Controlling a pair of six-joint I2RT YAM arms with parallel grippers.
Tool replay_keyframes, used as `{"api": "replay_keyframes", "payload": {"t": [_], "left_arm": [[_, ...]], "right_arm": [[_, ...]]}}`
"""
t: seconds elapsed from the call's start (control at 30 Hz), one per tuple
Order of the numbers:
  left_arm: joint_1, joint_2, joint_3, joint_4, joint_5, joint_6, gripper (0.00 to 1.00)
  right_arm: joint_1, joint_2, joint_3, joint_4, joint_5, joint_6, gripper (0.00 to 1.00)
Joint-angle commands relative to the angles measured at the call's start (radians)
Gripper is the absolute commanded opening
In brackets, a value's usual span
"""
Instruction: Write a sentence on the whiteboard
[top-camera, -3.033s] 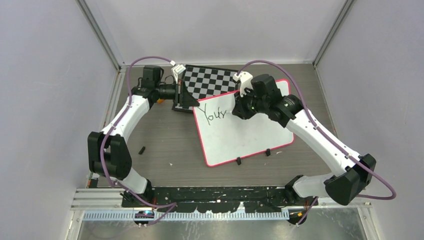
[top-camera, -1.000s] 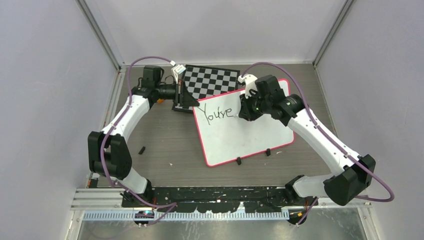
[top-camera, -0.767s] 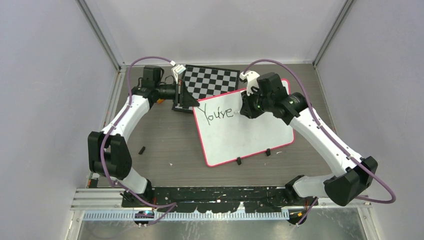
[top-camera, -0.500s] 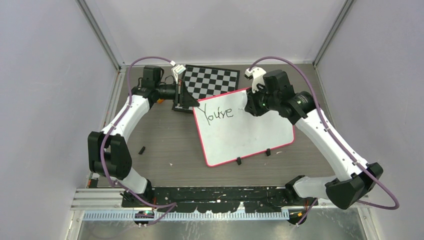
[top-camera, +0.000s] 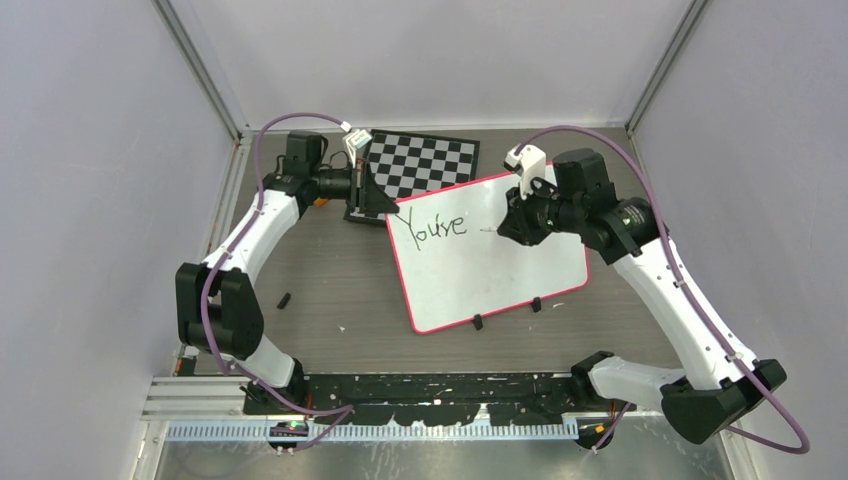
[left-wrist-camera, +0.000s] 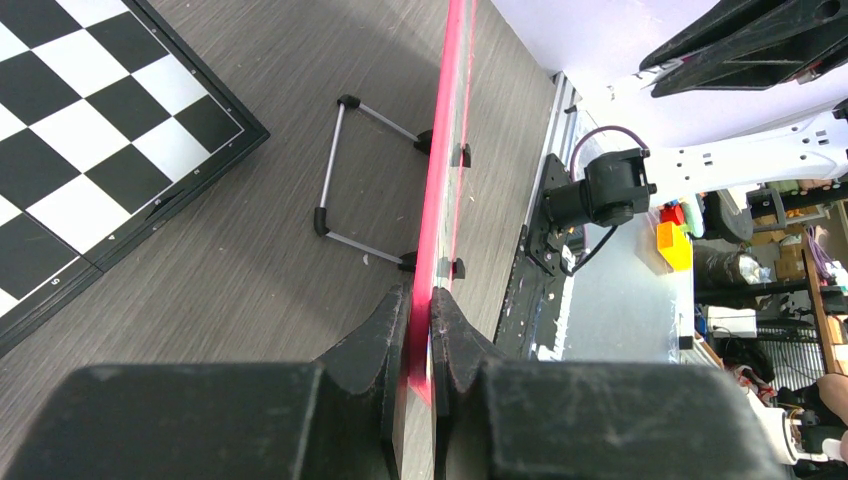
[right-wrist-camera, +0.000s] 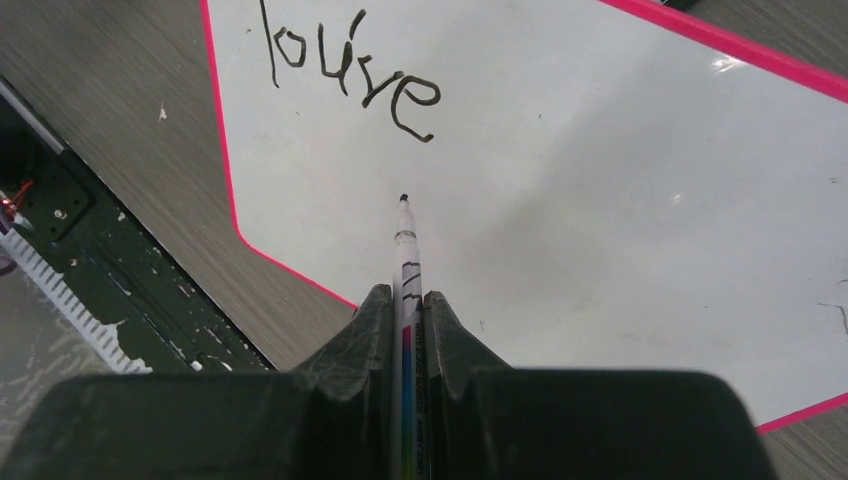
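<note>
The right gripper (right-wrist-camera: 405, 297) pinches a marker (right-wrist-camera: 404, 245), its tip just past the end of the sentence (right-wrist-camera: 350, 75) (it reads "You're") near the top of the whiteboard (right-wrist-camera: 620, 200). The left gripper (left-wrist-camera: 420, 300) is clamped on the whiteboard's pink frame at its far left corner. A checkerboard (top-camera: 420, 165) lies just beyond that corner.

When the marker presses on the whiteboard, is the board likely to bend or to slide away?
Probably it will not bend: in the left wrist view the whiteboard shows a straight edge, without sag. Sliding seems unlikely, because the left claw is shut on that edge. It looks thin, so perhaps light for its size.
</note>
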Motion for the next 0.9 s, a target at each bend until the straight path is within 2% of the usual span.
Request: {"api": "replay_keyframes", "payload": {"t": [0.0, 0.33, 0.6, 0.87], "left_arm": [[-0.040, 0.011, 0.000, -0.058, -0.022, 0.013, 0.00], [-0.040, 0.013, -0.002, -0.061, -0.020, 0.017, 0.00], [-0.040, 0.013, 0.002, -0.072, -0.023, 0.028, 0.00], [-0.040, 0.019, 0.008, -0.081, -0.023, 0.035, 0.00]], "right_arm": [[-0.003, -0.010, -0.011, 0.045, -0.037, 0.050, 0.00], [-0.005, 0.057, -0.005, 0.103, 0.024, 0.007, 0.00], [-0.042, 0.120, 0.069, 0.100, -0.063, 0.009, 0.00], [-0.095, 0.145, 0.053, 0.131, -0.149, 0.029, 0.00]]}}
